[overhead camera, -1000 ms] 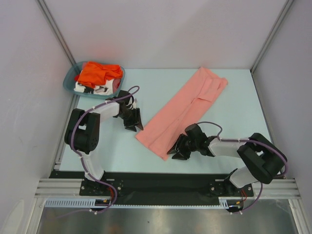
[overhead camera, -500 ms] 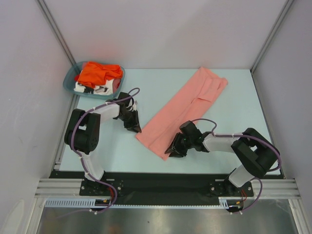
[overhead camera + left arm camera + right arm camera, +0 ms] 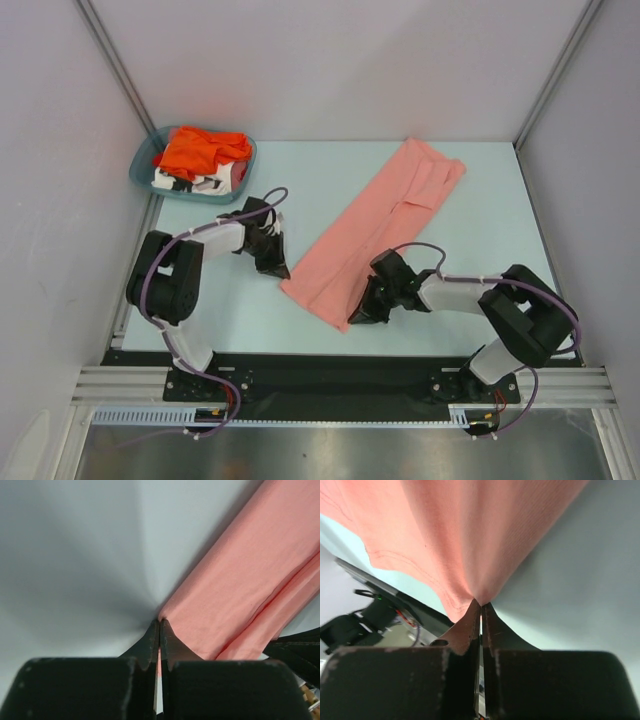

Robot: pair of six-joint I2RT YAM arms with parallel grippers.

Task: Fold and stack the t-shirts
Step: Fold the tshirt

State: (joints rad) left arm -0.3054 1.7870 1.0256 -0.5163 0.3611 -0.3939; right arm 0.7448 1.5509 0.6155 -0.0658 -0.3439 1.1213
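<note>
At the near hem of the salmon-pink t-shirt point(image 3: 385, 225), left fingers point(image 3: 148, 645) and right fingers point(image 3: 466, 630) pinch its corners. The cloth looks limp and light, so lift evenly.

Bright, even light; soft shadow under the left pincer point(image 3: 159, 630).

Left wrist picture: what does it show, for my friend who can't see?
The black left gripper is shut, pinching a corner of the salmon-pink cloth t-shirt. The shirt lies stretched out to the upper right on a pale blue table.
</note>
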